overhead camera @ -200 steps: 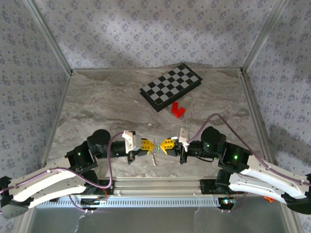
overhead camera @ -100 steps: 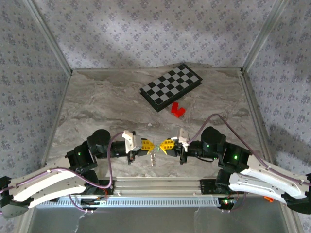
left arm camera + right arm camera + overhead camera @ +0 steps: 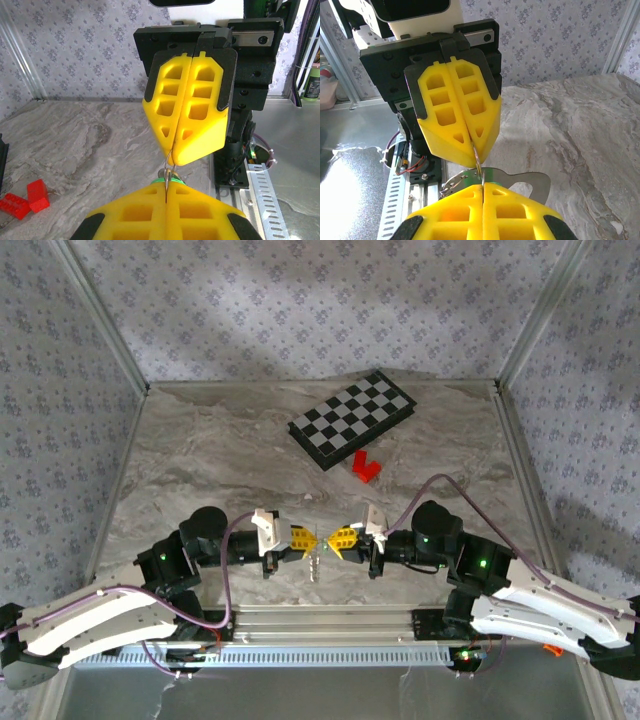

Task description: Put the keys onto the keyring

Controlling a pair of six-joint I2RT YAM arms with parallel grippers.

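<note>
Left hand [image 3: 311, 538] and right hand [image 3: 331, 540] meet tip to tip above the near edge of the worktop [image 3: 200, 470]. The fingers of each are pressed together, and both pinch one thin wire loop [image 3: 477, 156] that spans the junction. The key [image 3: 532, 181] hangs there, with its green head at the fingertips and its silvery blade pointing sideways. A stretch of the keyring [image 3: 451, 186] chain lies beside it. The checkered board [image 3: 352, 420] and red block [image 3: 366, 467] lie close together, farther back.

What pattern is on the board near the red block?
The board is black-and-white checkered; top external view.
</note>
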